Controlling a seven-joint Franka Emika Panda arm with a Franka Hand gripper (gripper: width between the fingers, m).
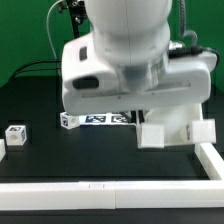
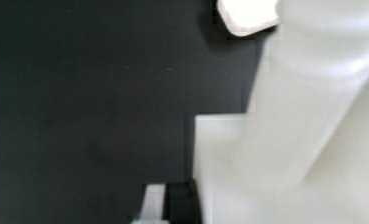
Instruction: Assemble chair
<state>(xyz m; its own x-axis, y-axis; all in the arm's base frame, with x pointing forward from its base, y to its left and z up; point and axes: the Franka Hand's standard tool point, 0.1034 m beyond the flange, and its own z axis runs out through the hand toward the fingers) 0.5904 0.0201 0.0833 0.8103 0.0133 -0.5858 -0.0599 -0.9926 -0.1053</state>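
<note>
White dominates the exterior view: the arm fills the middle and hides much of what lies under it. Beneath it spreads the black table, edged along the near side and the exterior view's right by the plain border rail.

Next in size is the cluster of chair parts just under the arm, towards the exterior view's right. Two square-faced blocks show at its front, and they seem to belong to one joined lump, though the seams between them are hidden. In the wrist view a thick pale column stands blurred and very close, with a flat white slab at its foot. Whether that column is a chair bar or something of the arm's cannot be told.

The gripper is masked by the arm's bulk, and no fingertip shows clearly in the wrist view, but the claw is pinching a part.

The marker board lies flat behind the cluster. Smallest are two loose tagged pieces: one beside the board and another well apart at the exterior view's left.

By this showing, the chair is only partly built: some parts look joined, and at least two wait unattached.
</note>
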